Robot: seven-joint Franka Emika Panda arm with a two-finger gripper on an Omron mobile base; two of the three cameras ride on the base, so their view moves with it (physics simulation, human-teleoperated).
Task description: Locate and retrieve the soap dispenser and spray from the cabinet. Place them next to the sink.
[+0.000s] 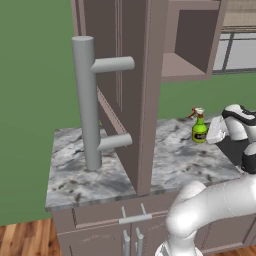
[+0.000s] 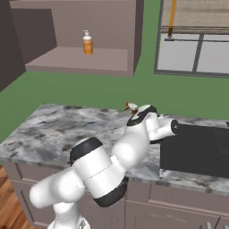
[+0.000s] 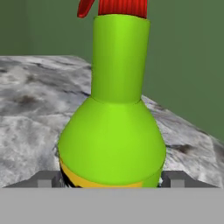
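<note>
Marble countertop [image 1: 80, 165]; wood floor [image 1: 25, 240]; window [image 2: 197, 44]; green wall [image 1: 30, 75]

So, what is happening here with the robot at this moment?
The robot arm is busy with the green spray bottle, which stands upright on the marble counter near the dark sink. The gripper has its jaws wide, one finger on each side of the bottle's base; whether they press on it I cannot tell. The cabinet door is open, and the orange soap dispenser stands on the cabinet shelf, not yet fetched.
</note>
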